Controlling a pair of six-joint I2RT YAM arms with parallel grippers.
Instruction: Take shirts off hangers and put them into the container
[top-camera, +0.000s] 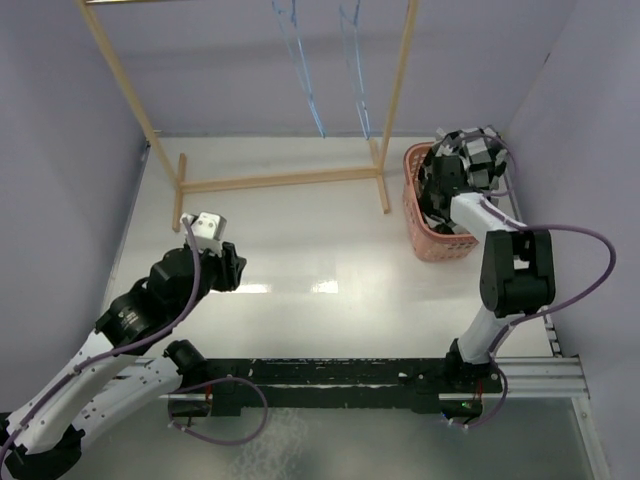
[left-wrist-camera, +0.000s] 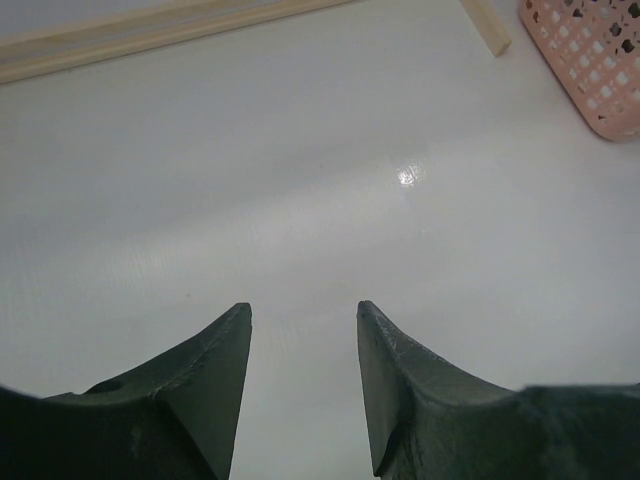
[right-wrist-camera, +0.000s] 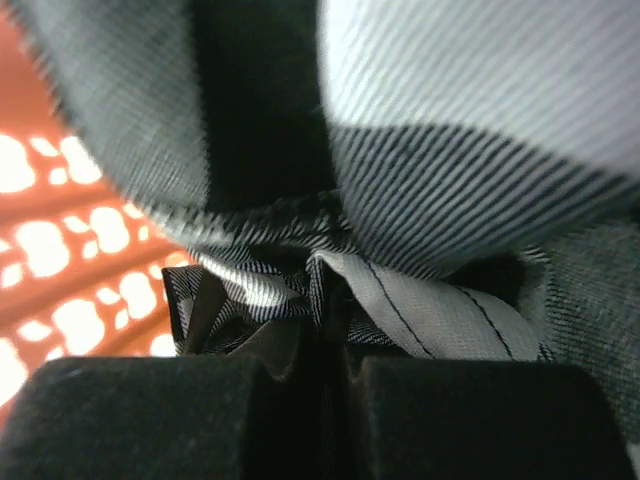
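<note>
Tightly right fingers (right-wrist-camera: 150, 420) pinch plaid shirt (right-wrist-camera: 450, 150); left fingers (left-wrist-camera: 200, 390) apart

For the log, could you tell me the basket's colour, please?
Salmon-pink basket, clearest in top external view.

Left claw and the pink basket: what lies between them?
Only bare white table. The left wrist view shows that stretch, from the open left claw up to the basket.

The left gripper (left-wrist-camera: 303, 312) hovers over a glossy white table (left-wrist-camera: 300, 180), its two dark fingers apart. A wooden rack bar (left-wrist-camera: 150, 30) lines the far edge, and a pink lattice basket (left-wrist-camera: 590, 60) sits at the far right corner.
</note>
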